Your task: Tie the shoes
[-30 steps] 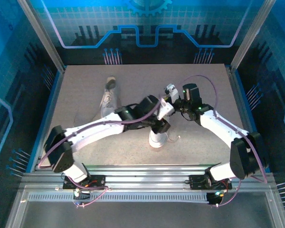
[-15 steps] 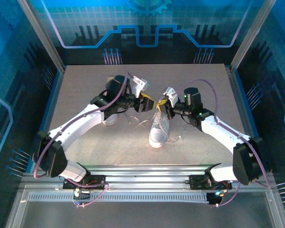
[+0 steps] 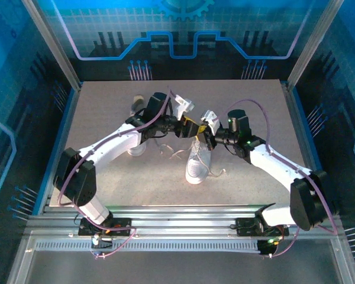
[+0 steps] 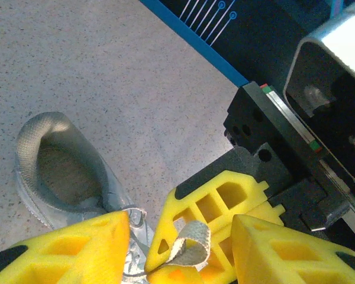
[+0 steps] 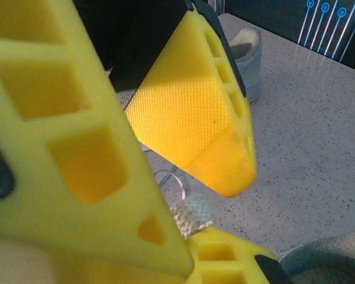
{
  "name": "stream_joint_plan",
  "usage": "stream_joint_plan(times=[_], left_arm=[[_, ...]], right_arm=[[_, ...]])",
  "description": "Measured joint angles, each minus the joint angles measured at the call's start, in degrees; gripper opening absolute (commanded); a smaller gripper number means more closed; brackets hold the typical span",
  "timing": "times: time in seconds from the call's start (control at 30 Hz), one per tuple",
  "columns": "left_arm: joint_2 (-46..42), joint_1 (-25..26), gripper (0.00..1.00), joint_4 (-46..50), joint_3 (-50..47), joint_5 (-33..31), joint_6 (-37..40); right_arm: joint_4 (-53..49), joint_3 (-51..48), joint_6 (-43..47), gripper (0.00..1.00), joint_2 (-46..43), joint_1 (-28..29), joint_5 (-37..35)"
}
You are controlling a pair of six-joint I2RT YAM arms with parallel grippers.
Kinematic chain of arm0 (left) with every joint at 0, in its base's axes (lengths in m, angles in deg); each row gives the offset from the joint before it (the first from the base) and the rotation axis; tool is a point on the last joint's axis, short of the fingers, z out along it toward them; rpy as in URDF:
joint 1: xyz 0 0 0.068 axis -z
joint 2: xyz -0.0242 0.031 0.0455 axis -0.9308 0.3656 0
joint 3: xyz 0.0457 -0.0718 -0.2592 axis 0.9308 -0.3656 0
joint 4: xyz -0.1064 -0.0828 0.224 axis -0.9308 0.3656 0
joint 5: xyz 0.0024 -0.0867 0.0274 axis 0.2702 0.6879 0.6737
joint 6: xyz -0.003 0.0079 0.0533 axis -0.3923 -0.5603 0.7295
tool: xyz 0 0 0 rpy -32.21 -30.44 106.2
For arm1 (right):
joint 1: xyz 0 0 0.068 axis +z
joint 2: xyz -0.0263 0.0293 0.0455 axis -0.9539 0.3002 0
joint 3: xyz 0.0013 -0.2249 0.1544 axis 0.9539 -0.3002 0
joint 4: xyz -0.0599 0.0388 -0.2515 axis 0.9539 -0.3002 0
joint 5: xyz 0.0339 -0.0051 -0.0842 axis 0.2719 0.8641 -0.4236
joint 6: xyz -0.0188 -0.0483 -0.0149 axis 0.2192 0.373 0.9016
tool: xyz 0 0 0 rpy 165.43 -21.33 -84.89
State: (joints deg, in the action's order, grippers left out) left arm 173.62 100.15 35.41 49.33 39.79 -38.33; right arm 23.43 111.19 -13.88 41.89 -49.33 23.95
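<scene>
Between left gripper point(image 4: 183, 263) jaws: lace loop point(image 4: 188, 245), likely for handover.
Right gripper point(image 3: 202, 132): pinching that loop, held above sneaker point(image 3: 195, 164).
Left gripper: parted, holding nothing.

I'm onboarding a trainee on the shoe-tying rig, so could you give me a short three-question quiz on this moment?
1. True or false: the right gripper is shut on a loop of shoelace.
2. Pick one. In the top view, the two grippers meet over:
A. the far end of the middle sneaker
B. the near rail
C. the far right corner
3. Fill in: the left gripper has its jaws ___, straddling the right gripper's tips.

Key: 1 true; 2 A; 3 open.
</scene>
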Motion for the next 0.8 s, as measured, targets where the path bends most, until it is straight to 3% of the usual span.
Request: stream_joint_plan(times=[0.07, 0.17, 0.2, 0.3, 0.33, 0.43, 0.8], left_arm=[[0.5, -0.1, 0.35, -0.2, 0.3, 0.7, 0.0], [1.1, -0.1, 0.04, -0.2, 1.0, 1.4, 0.0], [1.2, -0.1, 0.00, -0.2, 1.1, 1.7, -0.1], [1.4, -0.1, 0.00, -0.1, 1.2, 1.6, 0.0], [1.4, -0.2, 0.00, -0.1, 1.2, 1.6, -0.2], [1.4, -0.4, 0.00, -0.2, 1.2, 1.6, -1.1], [1.5, -1.7, 0.00, -1.0, 1.3, 1.2, -3.6]], right_arm=[[-0.3, 0.0, 0.0, 0.00, 0.0, 0.0, -0.1], [-0.3, 0.0, 0.0, 0.00, 0.0, 0.0, -0.3], [-0.3, 0.0, 0.0, 0.00, 0.0, 0.0, -0.3], [-0.4, 0.0, -0.3, 0.22, -0.1, 0.0, -0.6], [-0.5, 0.0, -0.1, 0.34, -0.2, 0.0, -0.8], [-0.9, -0.5, -0.3, 0.51, -1.8, 0.0, -2.0], [-7.9, -9.6, -7.2, 0.50, -14.3, 0.0, -8.5]])
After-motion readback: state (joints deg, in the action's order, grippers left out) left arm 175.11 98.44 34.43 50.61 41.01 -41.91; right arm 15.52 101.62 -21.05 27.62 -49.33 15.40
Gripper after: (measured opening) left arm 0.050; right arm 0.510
